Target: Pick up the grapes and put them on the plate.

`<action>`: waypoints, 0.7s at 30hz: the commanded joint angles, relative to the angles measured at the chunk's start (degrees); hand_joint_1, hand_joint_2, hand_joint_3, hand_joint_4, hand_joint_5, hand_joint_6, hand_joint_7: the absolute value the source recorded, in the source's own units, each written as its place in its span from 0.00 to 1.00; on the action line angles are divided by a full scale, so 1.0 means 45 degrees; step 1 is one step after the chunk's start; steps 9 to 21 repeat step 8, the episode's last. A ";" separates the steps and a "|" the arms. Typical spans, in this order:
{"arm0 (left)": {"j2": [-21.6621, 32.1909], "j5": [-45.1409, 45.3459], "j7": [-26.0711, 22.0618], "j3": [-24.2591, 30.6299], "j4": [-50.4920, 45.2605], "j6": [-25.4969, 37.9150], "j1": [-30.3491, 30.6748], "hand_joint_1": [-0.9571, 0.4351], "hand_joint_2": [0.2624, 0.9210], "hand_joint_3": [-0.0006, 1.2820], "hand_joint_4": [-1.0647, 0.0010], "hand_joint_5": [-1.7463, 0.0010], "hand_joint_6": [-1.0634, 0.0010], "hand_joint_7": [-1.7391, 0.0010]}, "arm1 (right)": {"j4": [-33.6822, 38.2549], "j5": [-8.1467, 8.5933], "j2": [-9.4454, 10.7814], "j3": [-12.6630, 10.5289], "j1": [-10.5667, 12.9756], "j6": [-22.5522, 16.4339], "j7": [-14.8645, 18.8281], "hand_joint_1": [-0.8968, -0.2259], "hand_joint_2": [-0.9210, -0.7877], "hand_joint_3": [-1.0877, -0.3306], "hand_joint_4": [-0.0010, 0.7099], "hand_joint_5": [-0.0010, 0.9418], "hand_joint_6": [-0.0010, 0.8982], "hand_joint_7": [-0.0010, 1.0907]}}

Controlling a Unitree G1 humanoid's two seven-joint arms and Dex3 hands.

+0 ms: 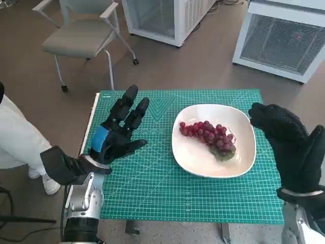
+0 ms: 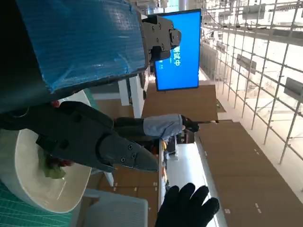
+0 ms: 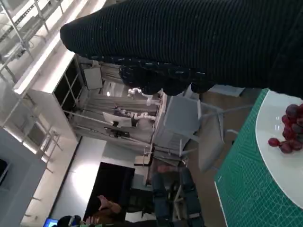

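Note:
A bunch of red grapes (image 1: 208,136) lies on the white plate (image 1: 203,165) at the middle right of the green cutting mat (image 1: 152,188). My left hand (image 1: 119,132) hovers over the mat left of the plate, its fingers spread and holding nothing. My right hand (image 1: 287,142), in the black glove, is raised at the plate's right edge, also empty, with fingers together. In the left wrist view a slice of the plate (image 2: 28,189) shows behind the black fingers (image 2: 94,142). The right wrist view catches a few grapes (image 3: 289,130) on the plate's rim (image 3: 277,165).
A grey chair (image 1: 86,35) stands on the floor beyond the table's far left corner. Two white cabinets (image 1: 284,35) stand at the far side. A person's white-clad leg and shoe (image 1: 20,147) are close to the table's left edge.

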 commanded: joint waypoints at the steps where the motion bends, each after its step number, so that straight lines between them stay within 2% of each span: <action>1: 0.0023 0.0305 0.0283 -0.0239 -0.0419 -0.0041 0.0327 0.44 0.84 0.00 1.00 1.00 1.00 1.00 | 0.0006 0.0032 0.0014 0.0048 0.0125 0.0199 0.0019 0.54 0.00 0.70 0.48 0.34 0.20 0.79; 21: 0.0037 0.0517 0.0524 -0.0398 -0.0617 -0.0234 0.0481 0.42 0.84 0.00 1.00 1.00 1.00 1.00 | 0.0049 -0.0012 -0.0023 0.0015 0.0095 0.0189 0.0012 0.54 0.00 0.70 0.48 0.34 0.19 0.79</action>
